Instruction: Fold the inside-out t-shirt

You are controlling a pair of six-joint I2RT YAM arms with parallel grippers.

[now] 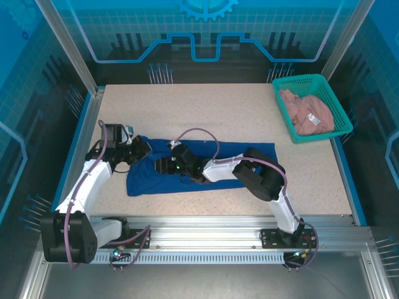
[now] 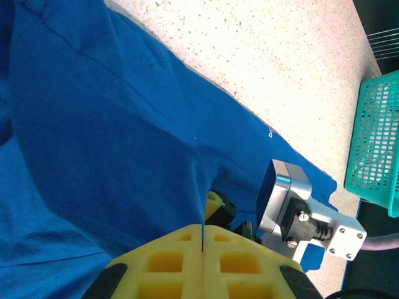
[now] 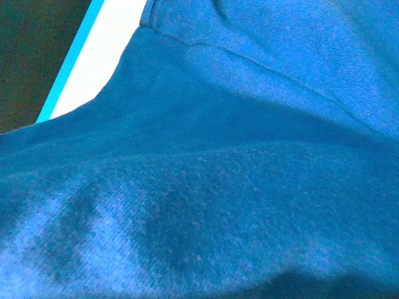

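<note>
The inside-out t-shirt (image 1: 249,159) is royal blue and lies crumpled in a long strip across the middle of the table. My left gripper (image 1: 142,149) is at the shirt's left end. In the left wrist view its yellow fingers are shut on a raised fold of the blue cloth (image 2: 203,233). My right gripper (image 1: 163,166) reaches in low over the shirt just right of the left one. One of its yellow fingertips (image 2: 215,202) shows beside the pinched fold. In the right wrist view blue cloth (image 3: 237,156) covers its fingers, so their state is hidden.
A teal basket (image 1: 298,80) stands at the back right corner and holds a pinkish-beige garment (image 1: 305,112). Its mesh wall (image 2: 377,143) shows in the left wrist view. Speckled tabletop (image 1: 206,112) lies behind the shirt, and a strip (image 1: 206,202) lies in front of it.
</note>
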